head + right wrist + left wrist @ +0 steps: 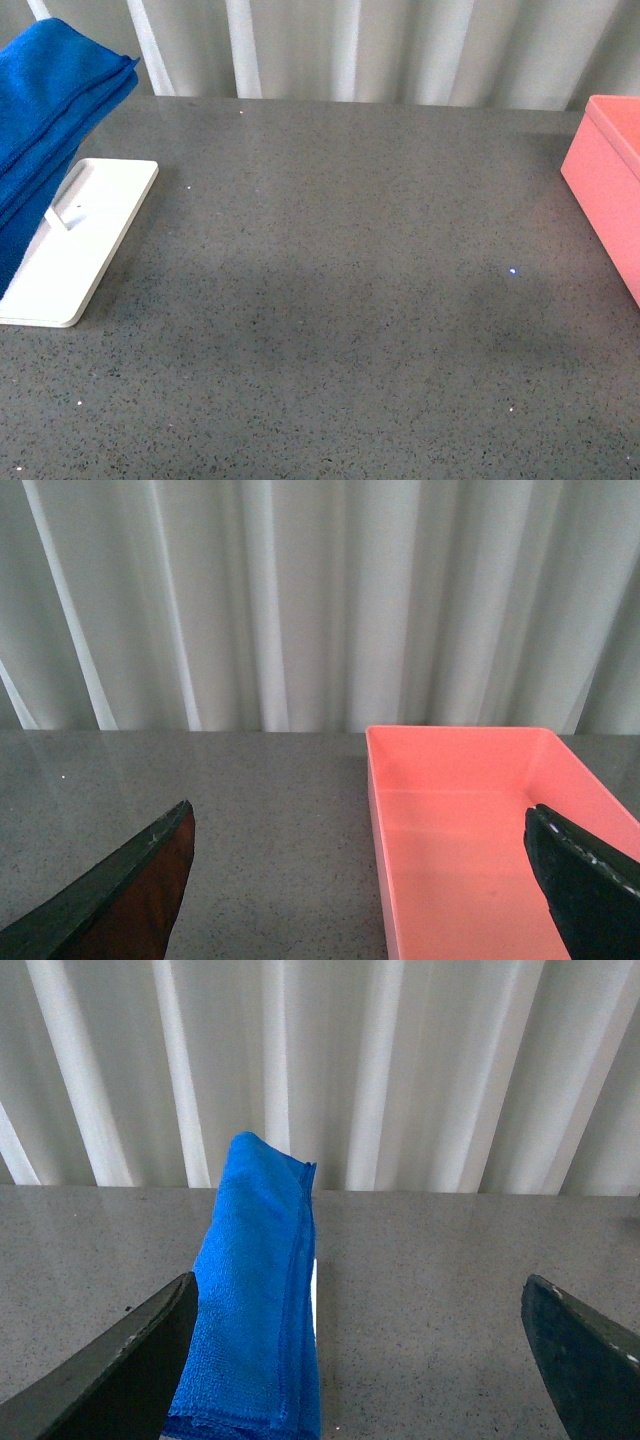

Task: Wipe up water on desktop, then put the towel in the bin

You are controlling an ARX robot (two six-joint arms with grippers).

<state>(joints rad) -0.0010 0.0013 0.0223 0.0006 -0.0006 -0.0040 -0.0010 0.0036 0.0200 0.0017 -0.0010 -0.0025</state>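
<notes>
Surface (pixel 350 300): dark speckled stone, fills the front view. Pale pleated curtain (pixel 400 50) behind it. I can't make out a puddle. The middle has darker, vague patches that I can't tell from shadow, and there is one bright speck (pixel 513 270) toward the bin side, either a drop or a fleck.

Bin (pixel 610 190): pink, at the far right edge of the surface. It is open and looks empty in the right wrist view.

Stand (pixel 80 240): flat and white, at the far left, well apart from the bin.

Towel (pixel 50 130): blue and folded, draped over the stand's bar and hanging down toward its base. It is not on the bare surface yet.

Left fingers (pixel 150 1340): spread wide with nothing between them. They are aimed at the towel, which sits ahead of them and off toward one side of the gap. No contact.

Right fingers (pixel 140 880): also released and empty, facing the bin and short of its near wall.

Neither arm shows in the front view.

Step in hand, as I read it: the very start, fetching the towel. No wiping has begun.

Next move calls for:
- Bring my left arm forward until the hanging fold is centred in the gap, then close on it.
- Lift up and off the bar, not sideways. The stand looks light and may drag or tip.
- Work out where the wet patch is before lowering the cloth.
</notes>
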